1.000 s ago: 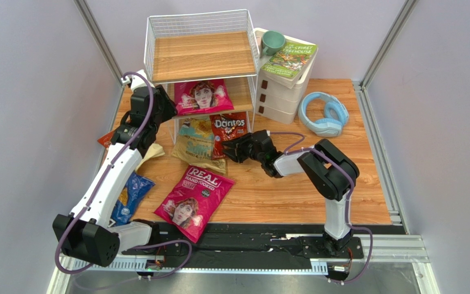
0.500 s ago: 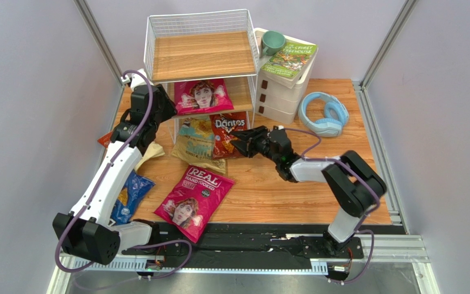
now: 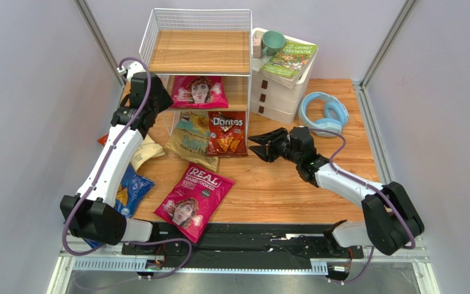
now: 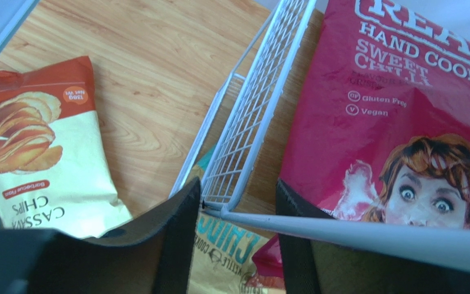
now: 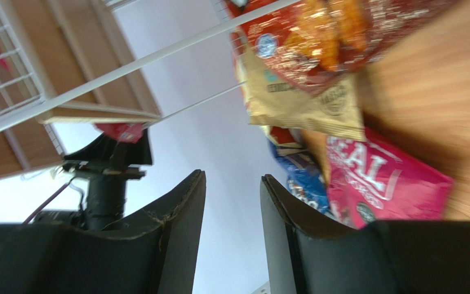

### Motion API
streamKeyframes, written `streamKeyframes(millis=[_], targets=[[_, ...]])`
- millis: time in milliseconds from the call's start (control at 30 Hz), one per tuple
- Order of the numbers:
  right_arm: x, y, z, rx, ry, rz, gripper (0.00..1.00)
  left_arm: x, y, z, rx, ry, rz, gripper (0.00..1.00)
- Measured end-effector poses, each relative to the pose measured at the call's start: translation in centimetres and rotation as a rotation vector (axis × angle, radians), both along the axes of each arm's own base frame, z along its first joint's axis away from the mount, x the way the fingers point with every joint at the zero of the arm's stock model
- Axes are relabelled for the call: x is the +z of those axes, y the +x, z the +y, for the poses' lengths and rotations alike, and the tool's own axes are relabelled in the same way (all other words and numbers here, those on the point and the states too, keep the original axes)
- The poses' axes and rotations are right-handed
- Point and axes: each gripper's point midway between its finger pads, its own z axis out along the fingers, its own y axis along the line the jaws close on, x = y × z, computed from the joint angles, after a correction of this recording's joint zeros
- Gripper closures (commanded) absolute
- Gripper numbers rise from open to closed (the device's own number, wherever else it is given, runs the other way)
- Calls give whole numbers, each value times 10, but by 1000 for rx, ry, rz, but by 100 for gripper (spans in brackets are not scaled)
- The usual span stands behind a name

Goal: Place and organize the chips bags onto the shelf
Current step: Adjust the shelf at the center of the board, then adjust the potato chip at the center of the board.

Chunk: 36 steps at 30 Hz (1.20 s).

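Right end effector (image 3: 257, 146) half-open, empty; left end effector (image 4: 237, 196) straddles the shelf (image 4: 262, 104) wire, unclamped. I'd pinch the red Doritos bag (image 3: 226, 131) at its edge.

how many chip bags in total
7: magenta bag on the shelf's middle tier; tan-and-teal bag, red Doritos bag at its foot; second magenta bag on the table; orange-and-cream bag, two blue bags beside the left arm. Others may be hidden.
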Motion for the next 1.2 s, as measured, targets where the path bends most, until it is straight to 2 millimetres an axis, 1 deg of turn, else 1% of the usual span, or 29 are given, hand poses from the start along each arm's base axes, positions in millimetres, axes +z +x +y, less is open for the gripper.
streamKeyframes(millis=[133,200,233,267,300,333,367,400,433,500,567,633,667,700,733,800,867,967,1033,1067,1133,1167,1200], targets=[[-11,-6,-21,-12,-62,40,57,1,-5,2,-1,8,-7,40],[-13,-7,-29,-11,-85,45,57,1,-13,3,-7,6,-22,37],[-14,-8,-33,-11,-96,49,57,1,-20,4,-9,3,-29,31],[-15,-9,-37,-10,-106,52,57,1,-27,5,-10,-1,-38,31],[-17,-9,-41,-10,-117,55,57,3,-36,7,-8,-6,-49,30],[-19,-9,-44,-10,-127,59,57,6,-41,8,-6,-6,-56,29],[-25,-10,-49,-10,-142,75,57,13,-48,12,7,-5,-74,28],[-27,-10,-51,-10,-151,84,57,17,-50,14,11,-4,-85,28],[-32,-11,-55,-6,-170,99,57,25,-57,19,30,5,-104,28],[-38,-10,-58,8,-200,120,57,33,-63,28,57,16,-121,28],[-39,-3,-57,30,-219,124,57,38,-70,37,87,22,-130,28],[-40,3,-54,58,-233,122,52,40,-75,47,117,27,-131,28],[-40,5,-51,82,-244,119,48,40,-78,52,133,31,-124,28],[-41,7,-48,103,-255,113,46,39,-81,55,143,35,-114,28],[-42,6,-47,123,-269,111,44,39,-84,57,148,38,-105,28],[-43,3,-46,171,-302,97,42,36,-93,59,150,40,-77,30],[-46,-4,-45,229,-327,83,42,27,-108,57,134,29,-32,32],[-55,-23,-39,341,-313,102,42,9,-134,46,77,-15,18,33],[-66,-41,-36,425,-312,140,40,-13,-160,35,13,-64,53,33],[-73,-50,-35,470,-327,152,39,-21,-168,31,-6,-79,69,33],[-84,-73,-31,582,-383,176,39,-47,-193,22,-55,-122,115,33],[-85,-86,-24,651,-401,167,39,-59,-204,17,-79,-140,143,32],[-85,-97,-18,705,-403,150,39,-68,-211,12,-105,-158,169,32]])
